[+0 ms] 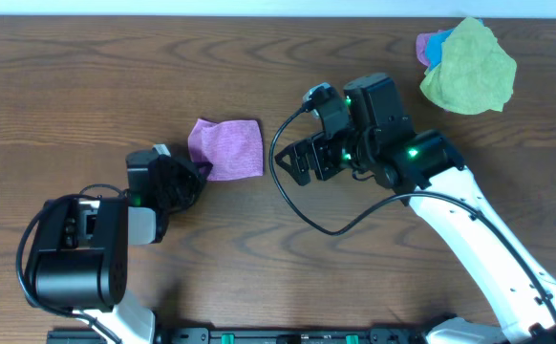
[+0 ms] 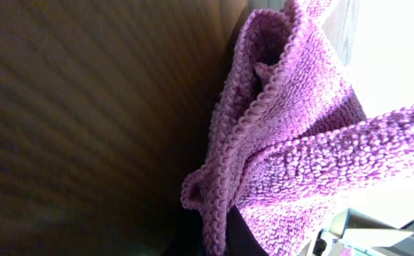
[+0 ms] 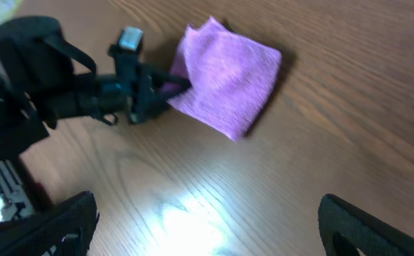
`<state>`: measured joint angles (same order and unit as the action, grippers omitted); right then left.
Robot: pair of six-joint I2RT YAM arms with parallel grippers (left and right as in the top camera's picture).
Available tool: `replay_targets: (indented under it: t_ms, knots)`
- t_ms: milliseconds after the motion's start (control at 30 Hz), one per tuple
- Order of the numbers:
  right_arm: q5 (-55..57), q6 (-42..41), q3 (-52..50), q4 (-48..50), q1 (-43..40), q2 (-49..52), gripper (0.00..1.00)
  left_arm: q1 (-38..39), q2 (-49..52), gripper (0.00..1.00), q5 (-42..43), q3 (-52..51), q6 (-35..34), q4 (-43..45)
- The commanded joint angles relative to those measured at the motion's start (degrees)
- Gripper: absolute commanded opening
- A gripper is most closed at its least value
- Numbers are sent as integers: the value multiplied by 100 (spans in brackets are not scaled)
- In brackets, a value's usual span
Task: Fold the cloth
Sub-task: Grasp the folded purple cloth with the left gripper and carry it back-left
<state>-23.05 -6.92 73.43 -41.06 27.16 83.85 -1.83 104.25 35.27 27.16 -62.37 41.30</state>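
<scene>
The purple-magenta cloth (image 1: 226, 148) lies folded into a small square on the wooden table left of centre. My left gripper (image 1: 200, 174) is shut on the cloth's near-left corner; in the left wrist view the bunched cloth edge (image 2: 264, 142) runs down between the fingers. In the right wrist view the cloth (image 3: 228, 75) lies ahead with the left gripper (image 3: 166, 89) pinching its corner. My right gripper (image 3: 207, 227) is open and empty, held above bare table to the right of the cloth (image 1: 302, 158). The white tag is not visible.
A yellow-green cloth (image 1: 469, 65) lies bunched at the far right corner, over a blue cloth (image 1: 438, 46) and a bit of purple fabric. A black cable (image 1: 292, 196) loops from the right arm over the table.
</scene>
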Motion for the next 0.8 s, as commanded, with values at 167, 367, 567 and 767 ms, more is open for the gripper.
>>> replay_targets:
  t_ms: [167,367,567,767]
  knots:
    - [485,22,-92,-116,-9,-70,99,-745,96,6,1045,2214,321,-1598]
    - [481,-7,-234,-129,-9,-70,99,-1005,109,6,529,4299,1373,-3985]
    - [461,-107,-234,-136,-9,-70,99,-1172,422,6,22,5423,1692,-4597]
    - [466,-120,-234,-133,-9,-70,99,-1239,1360,6,76,6266,1484,-4535]
